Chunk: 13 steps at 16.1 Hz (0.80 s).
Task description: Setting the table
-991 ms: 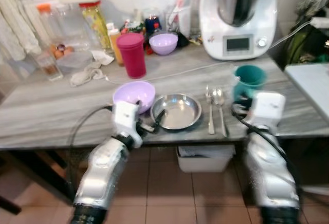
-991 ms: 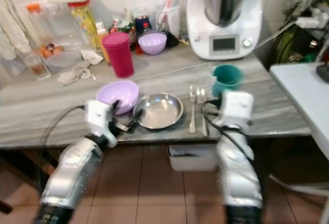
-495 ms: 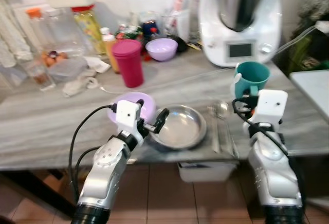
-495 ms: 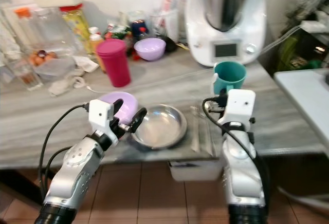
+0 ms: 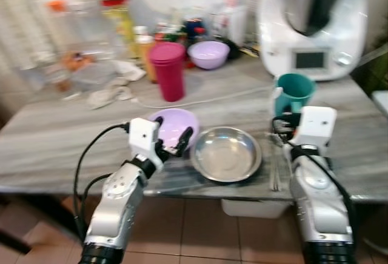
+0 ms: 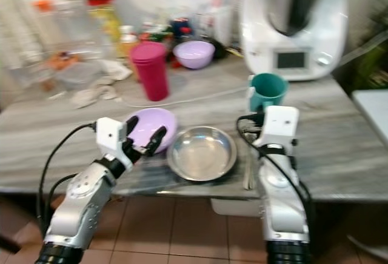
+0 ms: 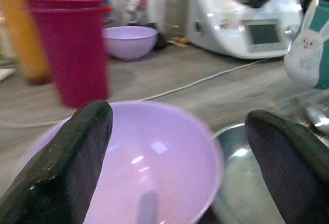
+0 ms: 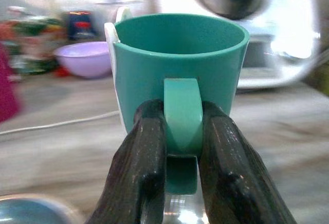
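- Shifted over from the steel plate (image 5: 226,153): left end effector (image 5: 171,141) now straddling the purple bowl (image 5: 173,123) rim, fingers spread apart, nothing gripped yet.
- Right end effector (image 8: 182,131) clamped on the teal mug (image 8: 180,54) handle, mug held up above the desk (image 5: 60,137).
- Looks like bowl pickup next.

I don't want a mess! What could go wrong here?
The right gripper pinches only the teal cup's thin handle, so the cup might twist or slip while lifted. The left gripper is open around the purple bowl, which sits right beside the metal plate; closing could knock them together.
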Motion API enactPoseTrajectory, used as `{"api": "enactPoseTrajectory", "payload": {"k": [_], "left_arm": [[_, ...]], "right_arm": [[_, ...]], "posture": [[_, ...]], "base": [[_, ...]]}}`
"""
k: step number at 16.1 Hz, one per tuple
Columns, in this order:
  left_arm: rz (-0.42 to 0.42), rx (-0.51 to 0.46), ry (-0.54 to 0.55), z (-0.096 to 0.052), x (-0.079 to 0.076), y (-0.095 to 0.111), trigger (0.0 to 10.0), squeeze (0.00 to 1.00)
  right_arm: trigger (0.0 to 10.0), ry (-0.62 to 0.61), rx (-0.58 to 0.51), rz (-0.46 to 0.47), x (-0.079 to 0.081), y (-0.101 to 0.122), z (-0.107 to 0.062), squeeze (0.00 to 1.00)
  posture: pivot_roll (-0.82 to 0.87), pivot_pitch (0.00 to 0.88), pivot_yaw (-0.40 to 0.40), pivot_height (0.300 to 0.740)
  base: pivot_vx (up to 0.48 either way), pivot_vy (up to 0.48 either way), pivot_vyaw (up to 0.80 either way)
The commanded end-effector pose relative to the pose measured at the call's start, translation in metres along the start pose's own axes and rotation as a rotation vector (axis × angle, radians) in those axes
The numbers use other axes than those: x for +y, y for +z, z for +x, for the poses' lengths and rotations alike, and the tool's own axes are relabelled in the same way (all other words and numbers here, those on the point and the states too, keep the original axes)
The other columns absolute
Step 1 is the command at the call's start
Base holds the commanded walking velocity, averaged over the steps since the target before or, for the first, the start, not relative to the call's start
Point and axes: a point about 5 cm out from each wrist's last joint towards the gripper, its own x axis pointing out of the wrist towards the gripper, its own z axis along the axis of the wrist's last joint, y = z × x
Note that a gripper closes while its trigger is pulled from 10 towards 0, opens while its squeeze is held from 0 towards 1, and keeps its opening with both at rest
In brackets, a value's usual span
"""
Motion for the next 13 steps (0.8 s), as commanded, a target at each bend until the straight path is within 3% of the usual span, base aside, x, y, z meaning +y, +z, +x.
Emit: {"api": "enactPoseTrajectory", "payload": {"k": [1,13], "left_arm": [[0.010,-0.003,0.005,-0.0013,0.0023,0.0028,10.0,0.00],[0.010,-0.003,0.005,-0.0013,0.0023,0.0028,10.0,0.00]], "right_arm": [[10.0,0.007,-0.032,0.005,0.0021,0.0080,0.0020,0.00],[10.0,0.007,-0.032,0.005,0.0021,0.0080,0.0020,0.00]], "posture": [[-0.27,0.000,0.113,0.740],[-0.27,0.000,0.113,0.740]], "base": [[0.000,0.000,0.00],[0.000,0.000,0.00]]}}
